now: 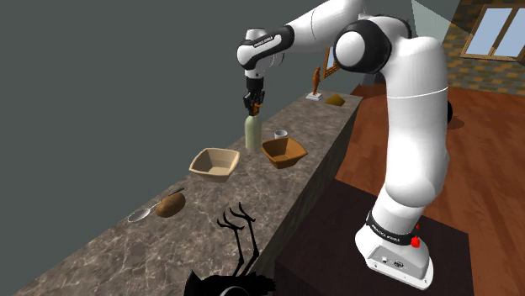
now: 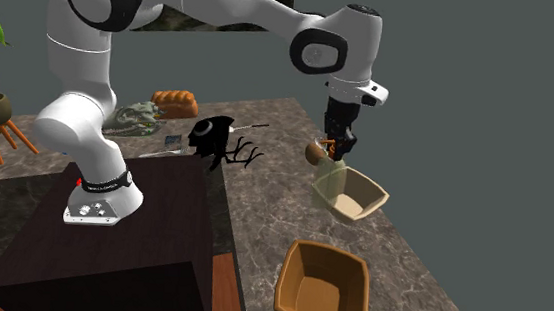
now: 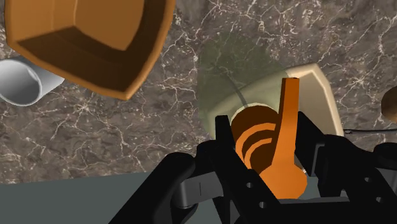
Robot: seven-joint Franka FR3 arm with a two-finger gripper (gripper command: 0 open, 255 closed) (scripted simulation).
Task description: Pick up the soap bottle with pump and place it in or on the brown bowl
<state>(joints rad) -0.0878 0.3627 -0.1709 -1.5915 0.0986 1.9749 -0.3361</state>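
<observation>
- Here, the gripper (image 1: 252, 106) is clamped on the orange pump (image 3: 287, 121) of the soap bottle (image 1: 252, 134)
- The soap bottle is held upright in the air near the brown bowl (image 1: 284, 151), between it and a beige bowl (image 1: 214, 163)
- A grey cup (image 1: 279, 134) sits against the brown bowl

Flat, even render light, on the dim side. White arm (image 1: 412, 109) is the brightest thing, with soft shading on its undersides and a pale sheen on the rounded joints. Grey wall (image 1: 101, 67) uniformly dull. Marble worktop (image 1: 101, 244) mid-toned. Window (image 1: 496, 29) glows pale blue. Twiggy ornament (image 1: 240, 231) at the worktop's near end is a pure black silhouette. Wrist view: brown bowl (image 3: 89, 38) has lit and shaded inner walls, soap bottle (image 3: 254, 130) has a see-through greenish body, and the black jaws show scant surface detail.
</observation>
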